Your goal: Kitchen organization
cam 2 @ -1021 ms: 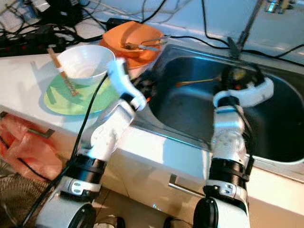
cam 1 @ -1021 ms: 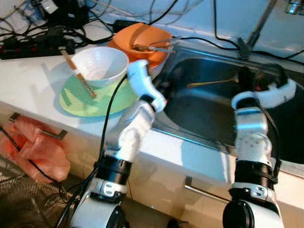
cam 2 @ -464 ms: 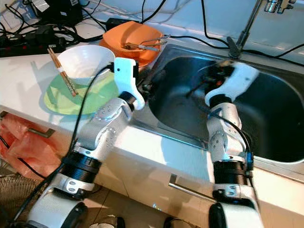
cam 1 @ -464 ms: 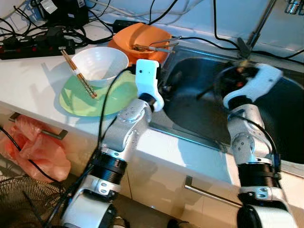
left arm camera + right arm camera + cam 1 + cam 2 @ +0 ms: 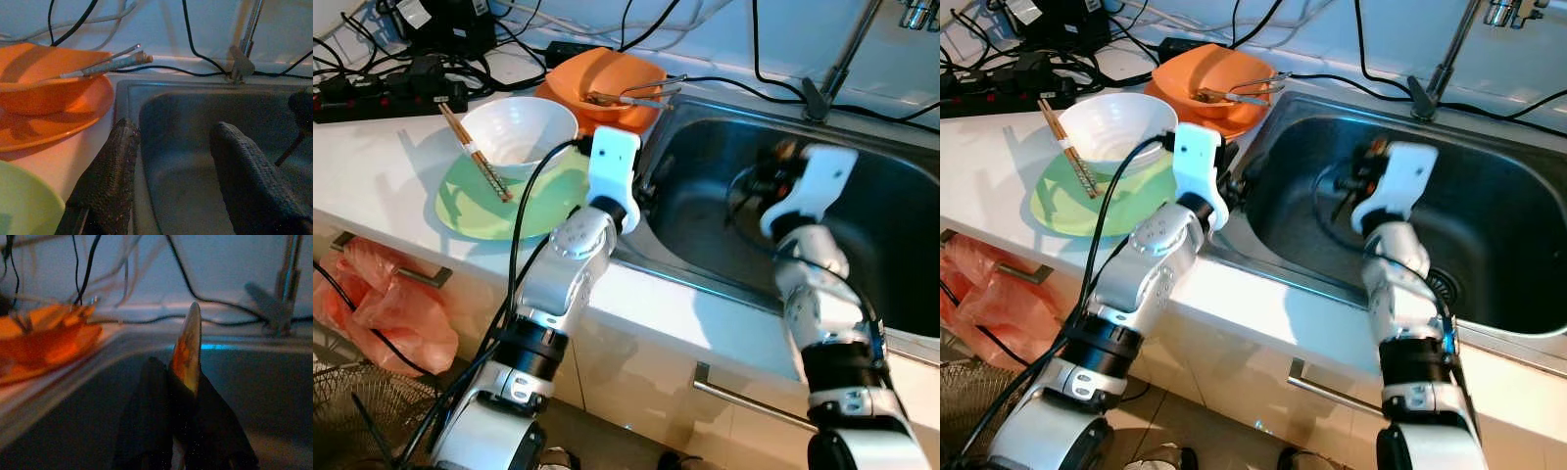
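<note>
right gripper (image 5: pixel 183 396) is inside the sink (image 5: pixel 891 225), fingers pinched on a spoon (image 5: pixel 188 347) that stands upright between them, bowl end up. left gripper (image 5: pixel 171 161) hangs at the sink's left rim with fingers spread, nothing between them, just beside the orange plate (image 5: pixel 54 117). on the surface (image 5: pixel 372 157) left of the sink: orange bowl (image 5: pixel 602 78) holding utensils, white bowl (image 5: pixel 519 132) with chopsticks (image 5: pixel 475 152) on a green plate (image 5: pixel 499 206).
</note>
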### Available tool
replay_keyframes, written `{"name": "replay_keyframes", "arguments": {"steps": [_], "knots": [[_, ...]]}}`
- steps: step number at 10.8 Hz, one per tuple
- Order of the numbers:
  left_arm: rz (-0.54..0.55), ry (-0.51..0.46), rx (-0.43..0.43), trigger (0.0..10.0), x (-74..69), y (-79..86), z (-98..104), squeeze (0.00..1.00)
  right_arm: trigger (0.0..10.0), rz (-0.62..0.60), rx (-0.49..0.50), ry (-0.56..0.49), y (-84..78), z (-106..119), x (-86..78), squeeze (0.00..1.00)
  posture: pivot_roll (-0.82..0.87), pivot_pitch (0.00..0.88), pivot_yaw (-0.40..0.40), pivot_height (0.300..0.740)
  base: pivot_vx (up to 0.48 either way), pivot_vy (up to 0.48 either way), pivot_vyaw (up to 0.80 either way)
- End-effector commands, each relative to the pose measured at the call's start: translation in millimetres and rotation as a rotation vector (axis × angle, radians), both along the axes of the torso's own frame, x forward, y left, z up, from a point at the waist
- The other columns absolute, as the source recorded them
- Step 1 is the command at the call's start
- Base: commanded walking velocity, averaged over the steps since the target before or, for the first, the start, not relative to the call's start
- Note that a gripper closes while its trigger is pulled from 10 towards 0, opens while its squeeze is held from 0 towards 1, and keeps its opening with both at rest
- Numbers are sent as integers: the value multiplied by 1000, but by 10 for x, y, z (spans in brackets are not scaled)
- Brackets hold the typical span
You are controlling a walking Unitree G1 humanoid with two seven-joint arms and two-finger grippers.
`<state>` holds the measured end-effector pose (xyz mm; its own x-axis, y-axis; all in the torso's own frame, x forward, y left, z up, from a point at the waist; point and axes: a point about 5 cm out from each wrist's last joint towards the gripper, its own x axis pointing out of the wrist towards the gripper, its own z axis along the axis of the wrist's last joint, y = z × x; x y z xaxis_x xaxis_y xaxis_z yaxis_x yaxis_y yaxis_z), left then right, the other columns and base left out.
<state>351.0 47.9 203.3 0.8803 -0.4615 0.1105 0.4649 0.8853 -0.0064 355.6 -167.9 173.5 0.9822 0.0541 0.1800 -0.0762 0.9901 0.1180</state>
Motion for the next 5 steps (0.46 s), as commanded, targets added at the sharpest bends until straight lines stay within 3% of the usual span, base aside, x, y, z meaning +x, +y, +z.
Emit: {"name": "replay_keyframes", "arguments": {"steps": [1, 3, 4, 5], "knots": [[-12, 1, 21, 10000, -22, -44, -39, 0, 10000, 26, -30, 21, 51, -65, -7, 0, 35, 89, -34, 740, 0, 0, 0], [-17, -2, 34, 10000, -38, -67, -51, 0, 10000, 54, -49, 38, 124, -119, -16, 0, 35, 89, -34, 740, 0, 0, 0], [-17, -5, 38, 10000, -35, -70, -50, 0, 10000, 67, -44, 36, 140, -120, -11, 714, 34, 89, -34, 740, 0, 0, 0], [-17, -5, 38, 10000, -35, -69, -51, 0, 10000, 68, -44, 36, 142, -122, -10, 1000, 33, 89, -35, 740, 0, 0, 0]]}}
